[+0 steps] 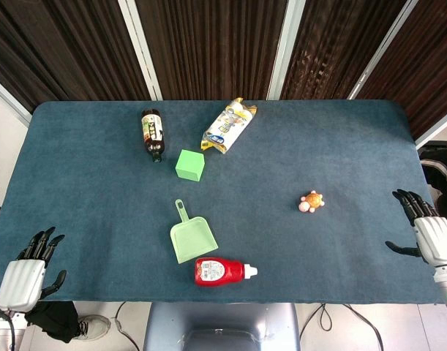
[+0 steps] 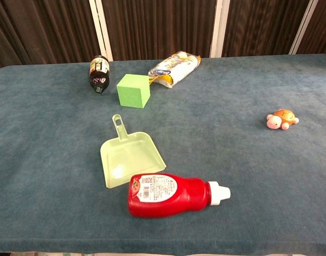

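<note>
Head view shows the toy turtle point(image 1: 312, 202) lying on the desk point(image 1: 77, 168) nearest the right hand point(image 1: 428, 232), which hovers empty with fingers spread at the desk's edge, while the left hand point(image 1: 29, 270) likewise holds nothing, well away from the green dustpan point(image 1: 191, 236).

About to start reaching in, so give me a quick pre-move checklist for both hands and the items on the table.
1. Left hand holds nothing, fingers apart: ok.
2. Right hand holds nothing, fingers apart: ok.
3. Red bottle capped, lying beside the dustpan: ok.
4. Toy turtle stands apart from other items: ok.
5. Green cube apart from the dark bottle and snack bag: ok.
6. Red bottle and dustpan touching: cannot tell.
</note>
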Motion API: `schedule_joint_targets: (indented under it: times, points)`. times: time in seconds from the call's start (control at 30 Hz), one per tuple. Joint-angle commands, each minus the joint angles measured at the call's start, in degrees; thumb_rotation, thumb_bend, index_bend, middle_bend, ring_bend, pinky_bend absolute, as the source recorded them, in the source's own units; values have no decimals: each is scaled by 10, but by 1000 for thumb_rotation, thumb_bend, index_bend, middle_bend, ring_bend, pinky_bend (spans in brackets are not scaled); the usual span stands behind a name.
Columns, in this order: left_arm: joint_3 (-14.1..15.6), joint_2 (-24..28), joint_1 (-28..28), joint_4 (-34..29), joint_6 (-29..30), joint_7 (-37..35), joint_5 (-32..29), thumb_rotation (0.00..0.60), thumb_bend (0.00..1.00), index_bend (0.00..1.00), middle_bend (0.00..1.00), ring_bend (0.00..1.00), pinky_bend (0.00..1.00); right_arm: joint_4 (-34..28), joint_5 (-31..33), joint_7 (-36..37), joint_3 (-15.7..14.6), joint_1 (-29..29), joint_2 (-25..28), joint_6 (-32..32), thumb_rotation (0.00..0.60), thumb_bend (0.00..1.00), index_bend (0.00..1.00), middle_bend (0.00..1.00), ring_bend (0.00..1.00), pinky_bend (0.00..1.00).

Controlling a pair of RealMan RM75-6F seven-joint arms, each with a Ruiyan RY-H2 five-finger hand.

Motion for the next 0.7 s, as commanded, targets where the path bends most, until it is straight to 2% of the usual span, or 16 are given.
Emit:
schedule_joint_targets:
  times: [0.03, 0.47, 0.53, 0.6, 0.7]
  points:
    - [0, -1, 0, 2, 0, -1, 1, 600, 345, 142, 48, 68, 330, -1, 0, 0, 0, -1, 1, 1, 600, 37, 163, 159, 109, 292]
    - [1, -4, -3, 17, -4, -23, 2, 600, 345, 142, 49, 69, 331, -7, 9, -20, 2, -2, -3, -5, 600, 37, 164, 159, 128, 292]
    - [4, -6, -2, 21, -6, -25, 4, 600, 346, 142, 49, 69, 331, -5, 7, -18, 4, 2, -7, -6, 600, 37, 164, 159, 175, 296]
    - [3, -7, -3, 22, -8, -27, 3, 600, 346, 142, 48, 69, 330, 1, 6, -13, 8, 8, -13, -8, 600, 37, 176, 174, 311, 342]
    - [1, -9, -6, 23, -9, -28, 3, 600, 346, 142, 48, 69, 331, 7, -4, 0, 11, 26, -22, -20, 600, 36, 236, 197, 681, 637]
